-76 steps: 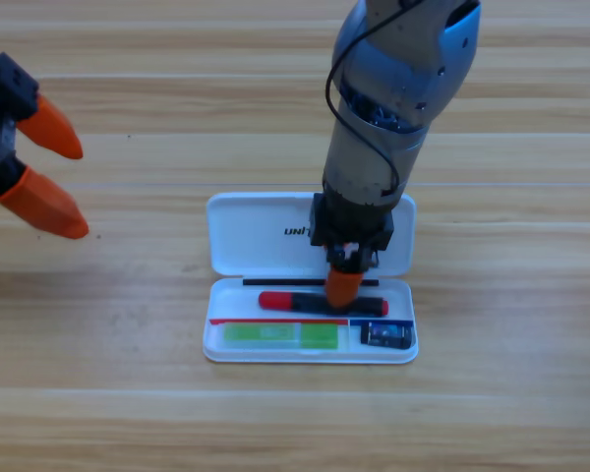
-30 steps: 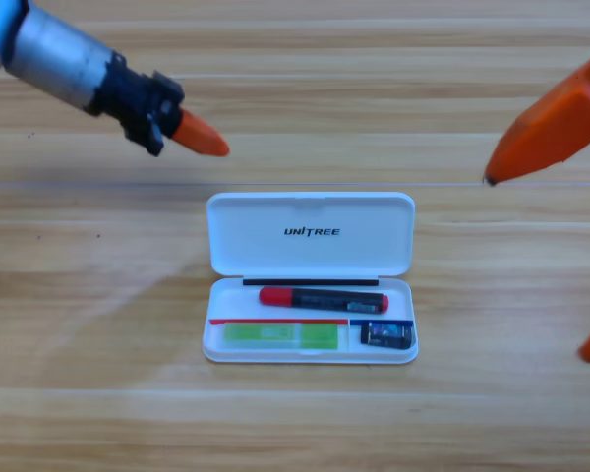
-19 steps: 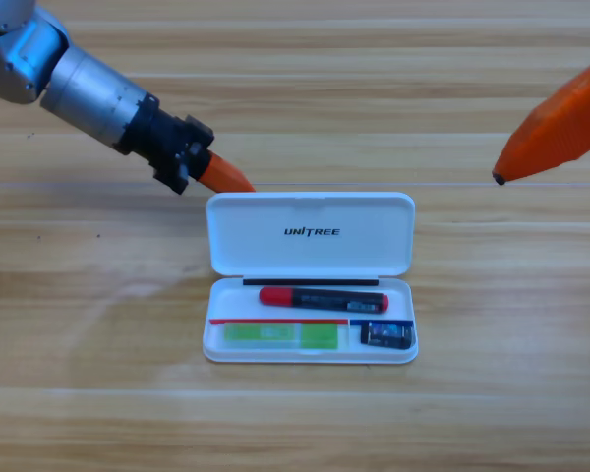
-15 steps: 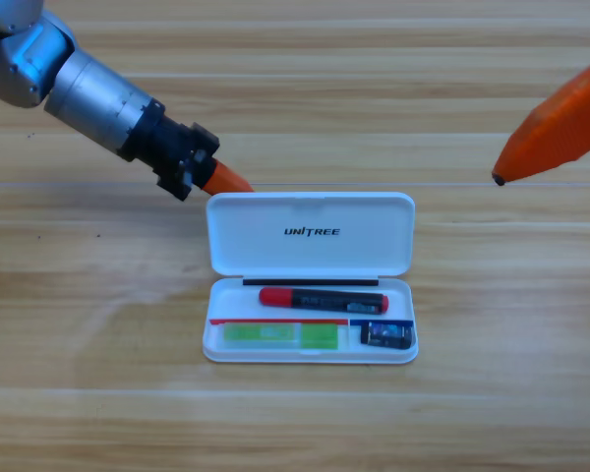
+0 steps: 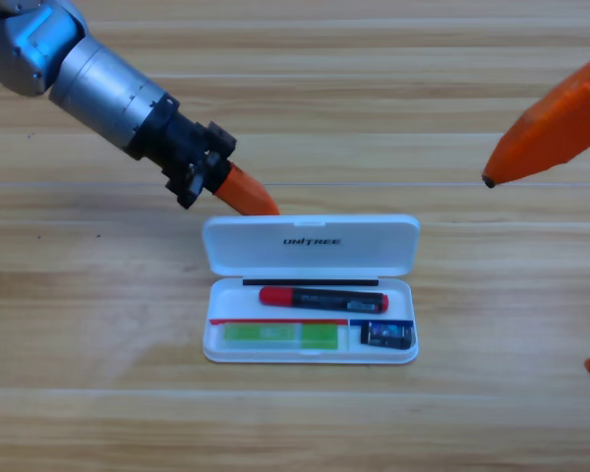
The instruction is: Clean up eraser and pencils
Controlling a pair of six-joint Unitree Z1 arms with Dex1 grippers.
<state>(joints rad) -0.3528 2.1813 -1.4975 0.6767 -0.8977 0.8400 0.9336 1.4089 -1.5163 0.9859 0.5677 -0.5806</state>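
In the high view, the left gripper point(image 5: 257, 200) is pressing against the top edge of the case lid point(image 5: 310, 244), apparently tipping it shut; whether its jaws are apart cannot be told. The red-ended pencil point(image 5: 323, 298), green pencil point(image 5: 280, 335) and eraser point(image 5: 386, 336) are lying inside the case tray point(image 5: 210, 346). The right gripper point(image 5: 570, 246) is waiting at the right edge, jaws wide apart.

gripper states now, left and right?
Left gripper: at the white case lid's upper-left edge, holding nothing; open or closed cannot be told.
Right gripper: open, empty, waiting at the right edge.
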